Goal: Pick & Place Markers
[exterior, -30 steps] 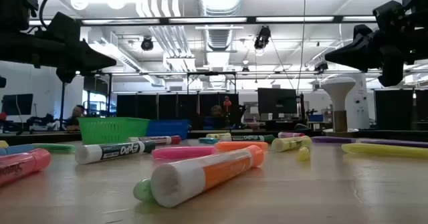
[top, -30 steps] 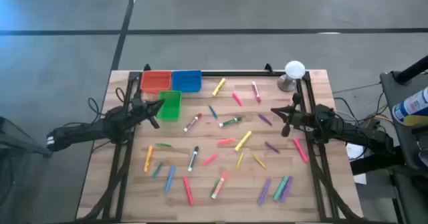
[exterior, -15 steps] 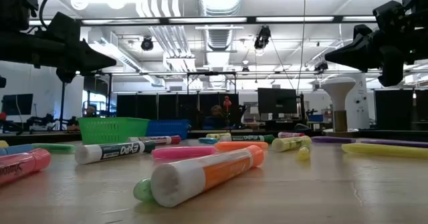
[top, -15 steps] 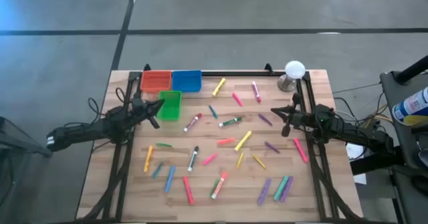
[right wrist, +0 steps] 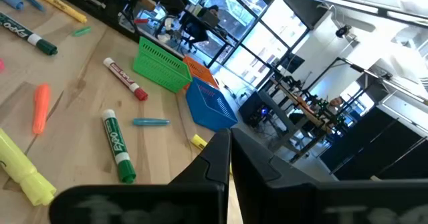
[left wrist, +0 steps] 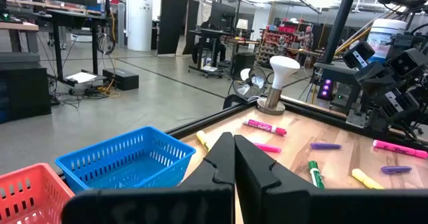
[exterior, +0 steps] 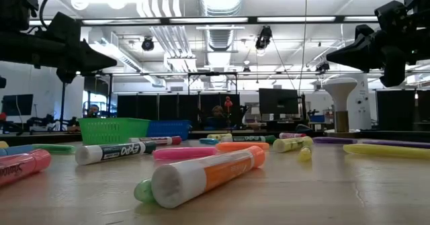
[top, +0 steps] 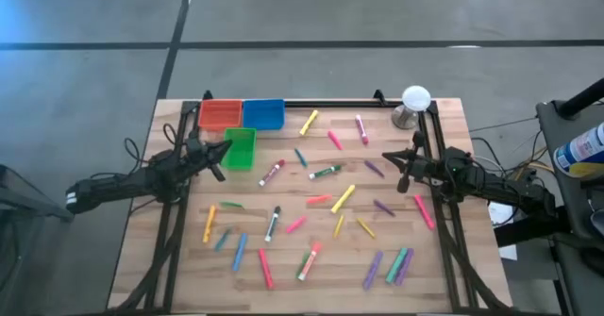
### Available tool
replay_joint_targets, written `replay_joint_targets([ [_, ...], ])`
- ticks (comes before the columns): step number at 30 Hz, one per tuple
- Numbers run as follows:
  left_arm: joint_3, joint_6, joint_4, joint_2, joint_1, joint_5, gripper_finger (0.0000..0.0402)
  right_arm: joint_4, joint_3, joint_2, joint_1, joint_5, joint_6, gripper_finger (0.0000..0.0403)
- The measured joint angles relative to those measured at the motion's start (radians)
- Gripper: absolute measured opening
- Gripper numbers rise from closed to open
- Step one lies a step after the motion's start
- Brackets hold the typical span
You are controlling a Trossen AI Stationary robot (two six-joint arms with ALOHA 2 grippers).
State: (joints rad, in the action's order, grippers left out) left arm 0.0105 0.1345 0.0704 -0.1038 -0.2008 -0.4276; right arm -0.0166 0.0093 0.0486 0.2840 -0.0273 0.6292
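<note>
Several markers (top: 321, 203) in pink, red, yellow, green, blue, purple and orange lie flat and scattered over the wooden table (top: 444, 118). My left gripper (top: 223, 147) hovers shut above the table's left side, beside the green bin (top: 240, 149). My right gripper (top: 387, 158) hovers shut above the right side, over bare wood near a purple marker (top: 375, 169). Both are high over the table in the low view, the left (exterior: 111, 62) and the right (exterior: 329, 56). Neither holds anything.
A red bin (top: 219, 114) and a blue bin (top: 263, 114) stand at the far left, the green bin just nearer. A white-topped stand (top: 413, 107) sits at the far right corner. Black rails (top: 168, 231) run along both side edges.
</note>
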Motion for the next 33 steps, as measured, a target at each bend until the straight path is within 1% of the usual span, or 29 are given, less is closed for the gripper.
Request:
replay_joint_targets([
  [11,0.000,0.000,0.000,0.000,0.000,0.000,0.0000,0.000,0.000,0.000,0.000,-0.002,0.001,0.0009],
  [14,0.000,0.000,0.000,0.000,0.000,0.000,0.0000,-0.015,0.000,0.000,0.000,-0.034,0.008,0.0009],
  [19,0.000,0.000,0.000,0.000,0.000,0.000,0.0000,-0.030,0.001,0.000,0.000,-0.048,0.194,0.0009],
  [21,0.000,0.000,0.000,0.000,0.000,0.000,0.0000,-0.033,0.001,0.000,0.000,-0.080,0.241,0.0009],
  [23,0.000,0.000,0.000,0.000,0.000,0.000,0.0000,-0.034,0.001,0.000,0.000,-0.088,0.261,0.0009],
  [29,0.000,0.000,0.000,0.000,0.000,0.000,0.0000,-0.041,0.001,0.000,0.000,-0.085,0.268,0.0009],
  [30,0.000,0.000,0.000,0.000,0.000,0.000,0.0000,-0.041,0.001,0.000,0.000,-0.075,0.245,0.0008],
  [33,0.000,0.000,0.000,0.000,0.000,0.000,0.0000,-0.061,0.001,0.000,-0.001,-0.028,0.086,0.0009],
])
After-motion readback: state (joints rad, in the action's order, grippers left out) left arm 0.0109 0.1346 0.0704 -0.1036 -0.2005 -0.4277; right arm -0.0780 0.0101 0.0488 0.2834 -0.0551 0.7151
